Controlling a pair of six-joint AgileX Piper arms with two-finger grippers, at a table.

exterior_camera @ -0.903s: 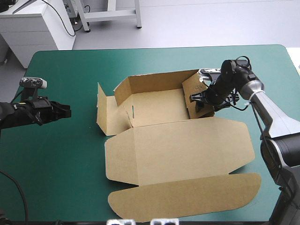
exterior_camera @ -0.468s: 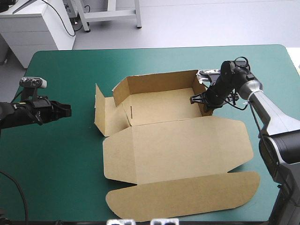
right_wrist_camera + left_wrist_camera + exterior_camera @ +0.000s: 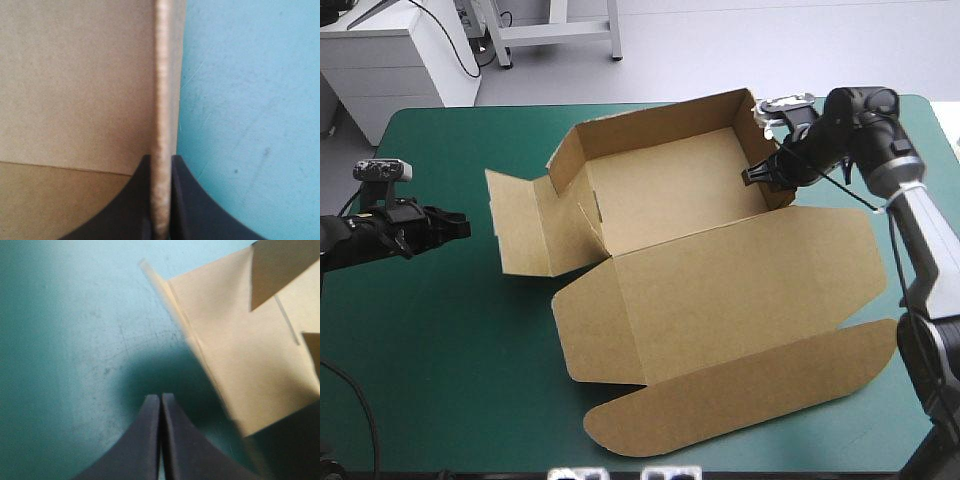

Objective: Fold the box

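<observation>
My right jaws pinch the box (image 3: pixel 665 195) by its side wall (image 3: pixel 162 100), the brown board tight between them; the tray part lies just beside these jaws, its big lid (image 3: pixel 730 300) sloping down towards the teal-green worktop (image 3: pixel 430 330); my left jaws are pressed together with nothing in them, and a loose flap (image 3: pixel 240 345) lies near, ahead of them.

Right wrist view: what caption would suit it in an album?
Right hand gripping a raised wall of the brown box by its edge, teal-green cover on the outer side.
</observation>
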